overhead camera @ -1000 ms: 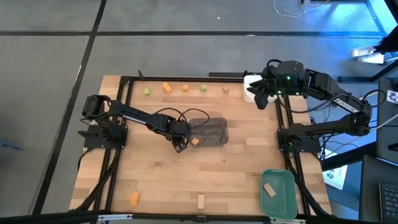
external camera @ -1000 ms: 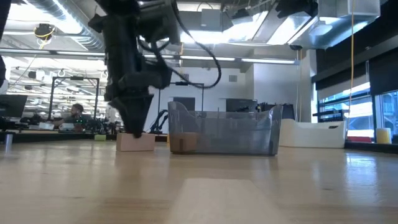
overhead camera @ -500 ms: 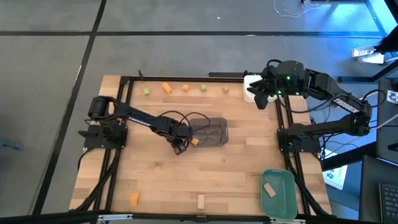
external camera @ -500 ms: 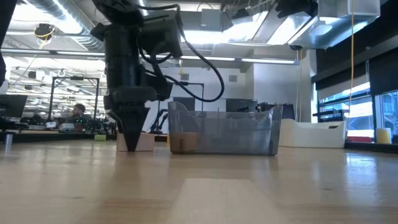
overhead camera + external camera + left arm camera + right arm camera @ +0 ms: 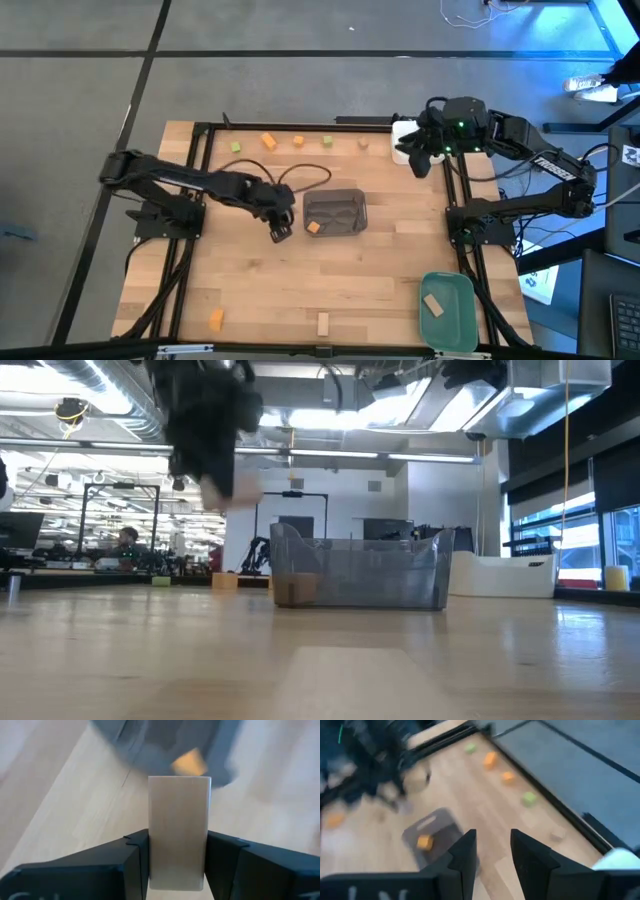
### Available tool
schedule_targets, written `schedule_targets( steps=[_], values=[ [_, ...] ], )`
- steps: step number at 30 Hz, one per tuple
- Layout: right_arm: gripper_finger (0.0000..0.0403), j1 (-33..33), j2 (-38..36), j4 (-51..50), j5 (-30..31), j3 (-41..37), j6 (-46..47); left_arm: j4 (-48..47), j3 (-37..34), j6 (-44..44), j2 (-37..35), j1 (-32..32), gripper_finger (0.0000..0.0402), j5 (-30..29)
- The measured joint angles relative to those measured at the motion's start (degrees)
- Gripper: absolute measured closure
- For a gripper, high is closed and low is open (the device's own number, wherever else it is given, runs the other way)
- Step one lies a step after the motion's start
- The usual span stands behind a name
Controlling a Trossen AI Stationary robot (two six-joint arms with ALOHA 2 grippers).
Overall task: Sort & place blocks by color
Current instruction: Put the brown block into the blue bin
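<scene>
My left gripper (image 5: 279, 231) hangs above the table just left of the grey tray (image 5: 340, 200) and is shut on a plain tan block (image 5: 179, 820). The low view shows it raised (image 5: 222, 480). An orange block (image 5: 314, 228) lies inside the grey tray. Green (image 5: 235, 147), orange (image 5: 268, 141) and tan (image 5: 363, 143) blocks rest in a row along the far edge. An orange block (image 5: 216, 319) and a tan block (image 5: 323, 323) lie near the near edge. My right gripper (image 5: 492, 855) is open, waiting over the white tray (image 5: 403, 133) at the far right corner. My left gripper pinches the tan block between its two fingers (image 5: 135, 865), one on each of its opposite long sides (image 5: 179, 870). The fingers come from above, pointing down. The block is lifted clear of the table and reaches out past the fingertips.
A green tray (image 5: 452, 285) at the near right corner holds a tan block (image 5: 432, 305). Black frame rails run along the table's left, far and right sides. Bare wood lies between the grey tray and the near edge.
My left gripper, standing down at the tan block on the table beside the grey tray, has taken hold of it and risen, shifting slightly toward the table's left. The block is now lifted clear of the table.
</scene>
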Motion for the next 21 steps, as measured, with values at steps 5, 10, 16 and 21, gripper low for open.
schedule_targets(
  steps=[5, 10, 16, 21],
  values=[
    [0.0283, 2.0, 3.0, 0.5, -11.8, 0.0, -18.3, 5.2, 0.1, 1.5, -6.7, 1.5, 0.0289, 5.3],
    [0.0283, 6.7, 7.9, 1.5, -20.1, 0.0, -38.1, 10.4, 0.1, 3.4, -9.9, 2.6, 0.0289, 10.7],
    [0.0283, 11.6, 13.6, 8.4, -19.7, 0.0, -41.0, 13.6, 0.1, 3.7, -10.0, 3.0, 0.0289, 13.7],
    [0.0283, 13.4, 18.2, 16.0, -15.5, 0.0, -36.5, 13.5, 0.1, 3.6, -10.0, 3.0, 0.0289, 14.6]
  ],
)
